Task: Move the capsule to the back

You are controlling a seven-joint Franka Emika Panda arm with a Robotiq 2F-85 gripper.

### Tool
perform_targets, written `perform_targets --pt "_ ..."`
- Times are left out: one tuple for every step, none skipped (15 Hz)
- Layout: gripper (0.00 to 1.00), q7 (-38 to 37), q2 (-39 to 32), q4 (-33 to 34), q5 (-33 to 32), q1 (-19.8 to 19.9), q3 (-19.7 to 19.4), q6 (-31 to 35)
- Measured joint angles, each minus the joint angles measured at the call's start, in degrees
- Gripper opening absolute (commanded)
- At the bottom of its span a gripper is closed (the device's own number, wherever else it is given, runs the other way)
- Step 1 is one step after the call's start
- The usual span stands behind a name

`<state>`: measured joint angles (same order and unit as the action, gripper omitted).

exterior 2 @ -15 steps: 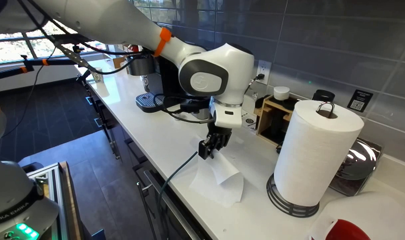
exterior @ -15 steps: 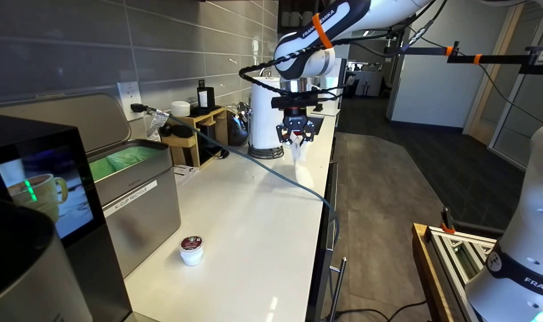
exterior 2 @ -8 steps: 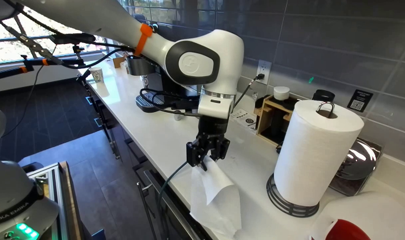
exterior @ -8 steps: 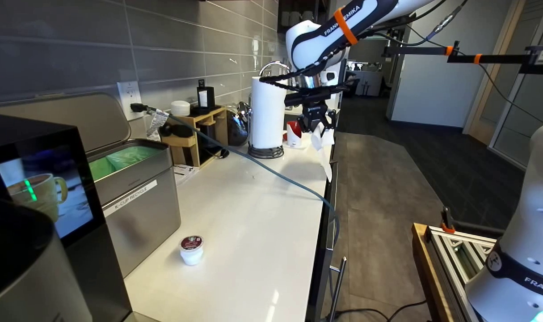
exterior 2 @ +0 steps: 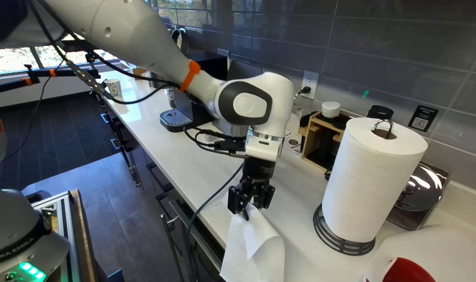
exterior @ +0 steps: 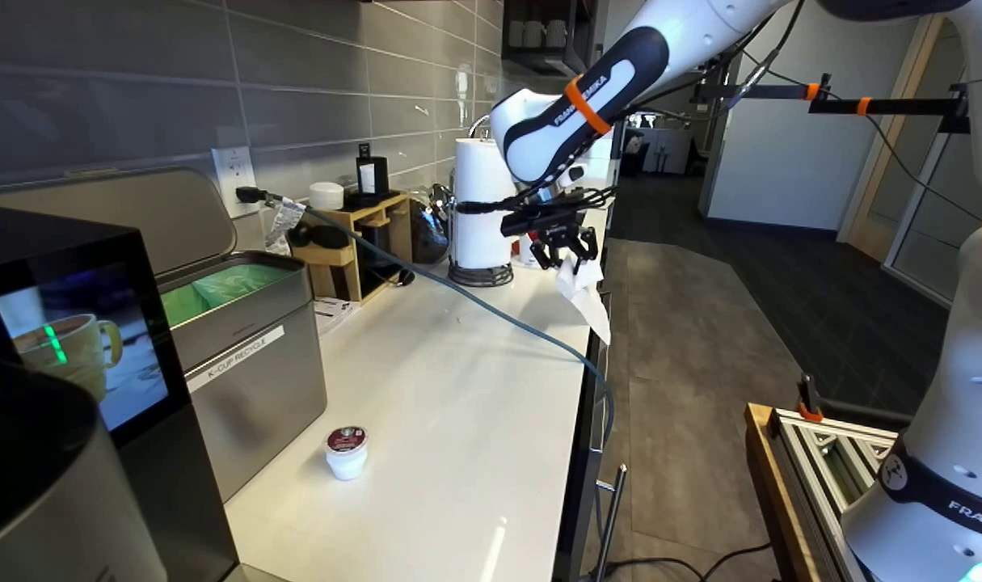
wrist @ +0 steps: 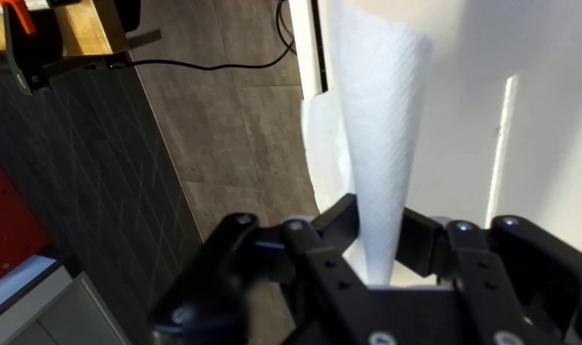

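Hand (wrist: 379, 232) pinching paper-towel sheet (exterior 2: 257, 246); coffee pod (exterior: 347, 454) well apart on surface (exterior: 466, 420), pickup seemingly pending. Likely next: release sheet, reach pod.

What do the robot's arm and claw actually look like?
The arm is smooth, rounded and white, with dark trim, orange bands, and partly hidden FRANKA EMIKA lettering. Black cables loop alongside, and green lights glow near the bottom. The claw is black, with two jointed fingers and small silvery screws.
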<state>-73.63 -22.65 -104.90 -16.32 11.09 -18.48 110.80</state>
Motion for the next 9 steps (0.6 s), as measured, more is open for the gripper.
perform_targets --pt "0.10 0.1 -1.9 1.0 0.0 0.0 0.1 0.0" --pt "0.10 0.1 -2.5 1.2 0.0 0.0 0.1 0.0" --pt "0.10 0.1 -2.3 1.3 0.0 0.0 0.0 0.0" --pt "0.03 0.1 -1.9 1.3 0.0 0.0 0.0 0.0" --pt "0.03 0.1 -1.4 1.3 0.0 0.0 0.0 0.0" --pt "0.03 0.1 -1.1 1.3 0.0 0.0 0.0 0.0" --pt "0.03 0.9 -1.1 1.3 -0.1 0.0 0.0 1.0" --pt "0.03 2.5 -1.3 1.3 -0.4 0.1 0.1 3.4" --pt "0.03 4.6 -1.5 1.3 -0.5 0.1 0.1 6.3"
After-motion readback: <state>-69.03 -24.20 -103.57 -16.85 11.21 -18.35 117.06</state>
